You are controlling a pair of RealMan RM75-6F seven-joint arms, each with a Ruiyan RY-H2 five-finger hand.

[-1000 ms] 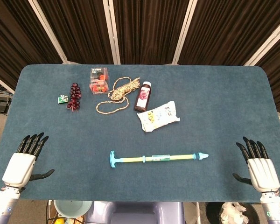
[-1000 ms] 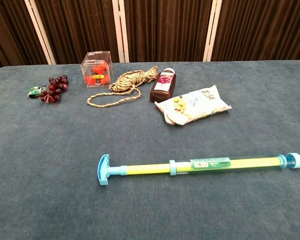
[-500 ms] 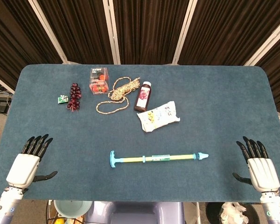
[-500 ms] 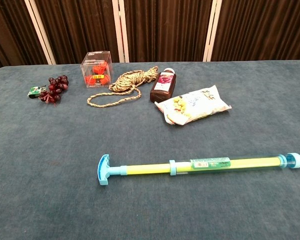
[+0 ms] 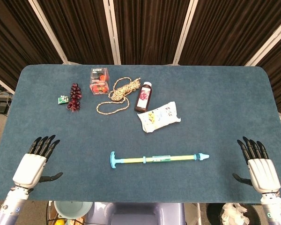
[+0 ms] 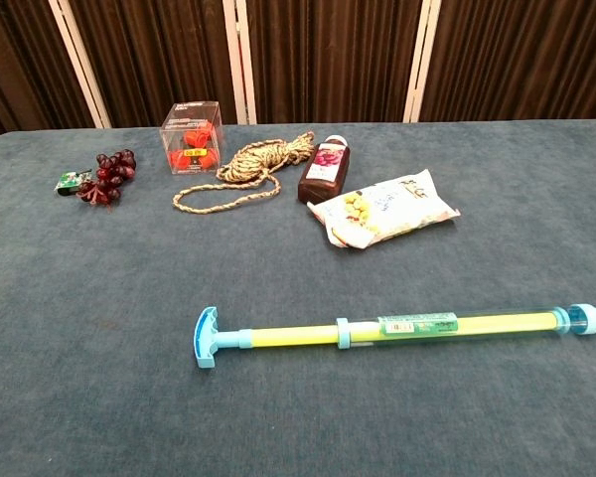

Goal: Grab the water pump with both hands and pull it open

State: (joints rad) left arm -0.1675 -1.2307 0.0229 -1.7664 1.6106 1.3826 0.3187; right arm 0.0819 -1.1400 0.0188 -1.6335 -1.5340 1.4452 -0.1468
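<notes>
The water pump (image 5: 158, 159) (image 6: 397, 328) lies flat across the near middle of the blue table, a long yellow-green tube with a blue T-handle (image 5: 112, 160) at its left end and a blue nozzle (image 5: 203, 156) at its right. My left hand (image 5: 33, 163) hovers open over the near left corner, well left of the handle. Over the near right corner my right hand (image 5: 259, 166) is open too, to the right of the nozzle. Neither hand touches the pump. The chest view shows no hand.
From the back left to the back middle lie a bunch of dark grapes (image 5: 75, 96), a clear box with red contents (image 5: 99, 81), a coiled rope (image 5: 119, 93), a dark bottle (image 5: 144, 97) and a snack bag (image 5: 158, 116). The near table edge (image 5: 131, 201) runs well in front of the pump.
My left hand has drifted right and slightly toward the near edge. The right hand and the pump have stayed where they were.
</notes>
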